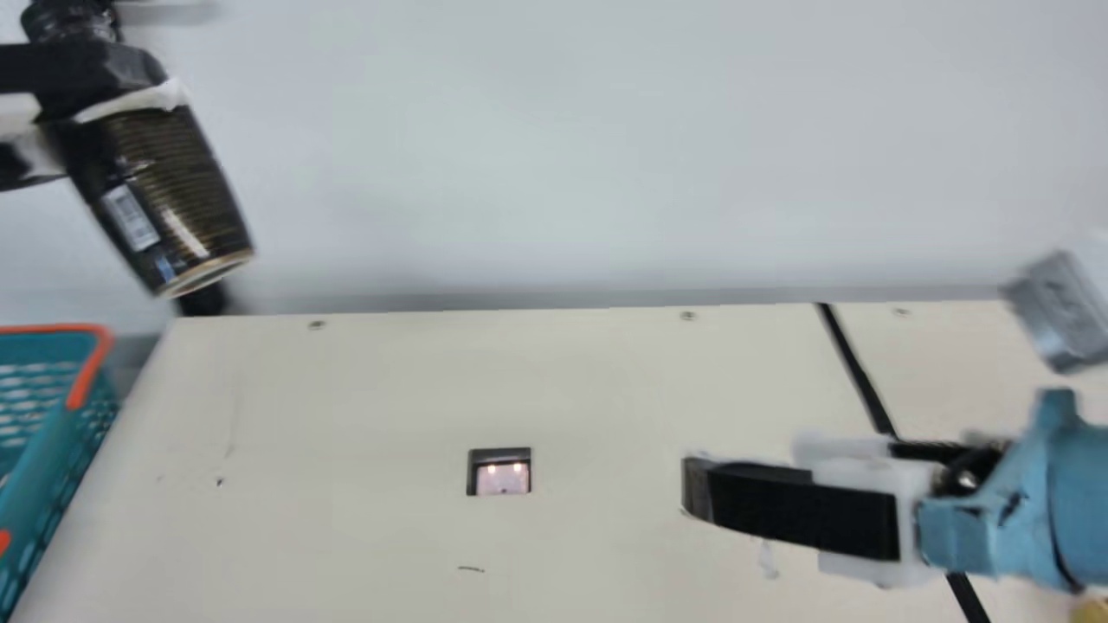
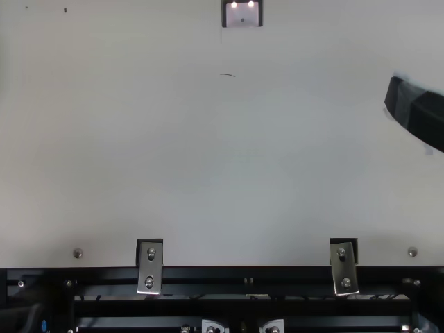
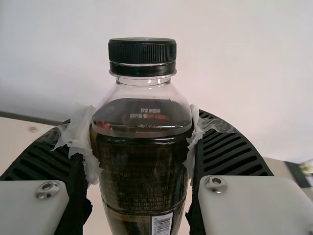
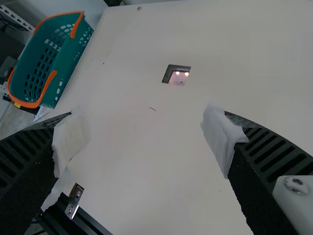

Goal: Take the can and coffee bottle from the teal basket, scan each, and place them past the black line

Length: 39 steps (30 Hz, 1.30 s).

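Note:
In the main view my left gripper (image 1: 86, 78) is at the upper left, raised above table height and shut on the dark coffee bottle (image 1: 173, 190), whose base tilts down to the right. The left wrist view has the capped bottle (image 3: 144, 166) between the pads of my left gripper (image 3: 139, 129), with part of a barcode visible. My right gripper (image 1: 779, 506) hovers over the table's right part; in the right wrist view that gripper (image 4: 146, 142) is open, nothing between its fingers. The teal basket (image 1: 43, 459) stands at the far left. A scanner window (image 1: 499, 472) lies in the tabletop.
The black line (image 1: 853, 368) crosses the table's right side, partly behind my right arm. A blurred grey metallic piece (image 1: 1060, 311) is at the right edge. A pale wall rises behind the table. Metal brackets (image 2: 150, 267) sit along its front edge.

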Available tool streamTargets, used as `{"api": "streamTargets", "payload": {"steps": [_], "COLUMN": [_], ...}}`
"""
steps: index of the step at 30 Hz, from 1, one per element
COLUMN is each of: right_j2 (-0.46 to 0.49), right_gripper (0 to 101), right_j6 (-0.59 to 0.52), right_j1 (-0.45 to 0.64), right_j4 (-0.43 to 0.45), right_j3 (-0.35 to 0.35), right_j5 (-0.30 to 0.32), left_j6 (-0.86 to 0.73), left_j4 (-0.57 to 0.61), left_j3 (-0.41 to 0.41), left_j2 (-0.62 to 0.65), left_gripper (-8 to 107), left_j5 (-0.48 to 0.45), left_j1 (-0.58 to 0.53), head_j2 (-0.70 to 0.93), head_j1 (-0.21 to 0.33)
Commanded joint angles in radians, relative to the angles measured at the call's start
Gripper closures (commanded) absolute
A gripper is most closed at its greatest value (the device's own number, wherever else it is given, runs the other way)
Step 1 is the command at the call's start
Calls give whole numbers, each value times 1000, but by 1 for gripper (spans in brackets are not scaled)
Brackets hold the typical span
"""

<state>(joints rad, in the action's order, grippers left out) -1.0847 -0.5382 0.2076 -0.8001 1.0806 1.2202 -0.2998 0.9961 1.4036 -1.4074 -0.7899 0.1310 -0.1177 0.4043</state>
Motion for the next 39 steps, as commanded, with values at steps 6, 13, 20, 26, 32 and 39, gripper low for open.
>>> {"api": "streamTargets", "payload": {"steps": [6,13,20,26,32,39], "right_j2": [0,0,0,0,0,0], "right_gripper": [0,0,0,0,0,0], "right_j6": [0,0,0,0,0,0], "right_j1": [0,0,0,0,0,0], "right_j4": [0,0,0,0,0,0], "right_j3": [0,0,0,0,0,0], "right_j5": [0,0,0,0,0,0], "left_j6": [32,88,160,241,307,391], "left_j4": [135,188,233,241,221,182], "left_j3": [-63,-120,-160,-184,-180,-135], "left_j2": [42,74,97,122,142,138], "left_gripper": [89,89,89,89,89,89], "left_j5": [-22,-12,35,93,159,233], "left_j1": [-93,-189,-273,-344,-435,-538], "head_j2": [-77,-77,-77,-77,-77,-77], "head_j1": [32,32,32,32,32,32]}}
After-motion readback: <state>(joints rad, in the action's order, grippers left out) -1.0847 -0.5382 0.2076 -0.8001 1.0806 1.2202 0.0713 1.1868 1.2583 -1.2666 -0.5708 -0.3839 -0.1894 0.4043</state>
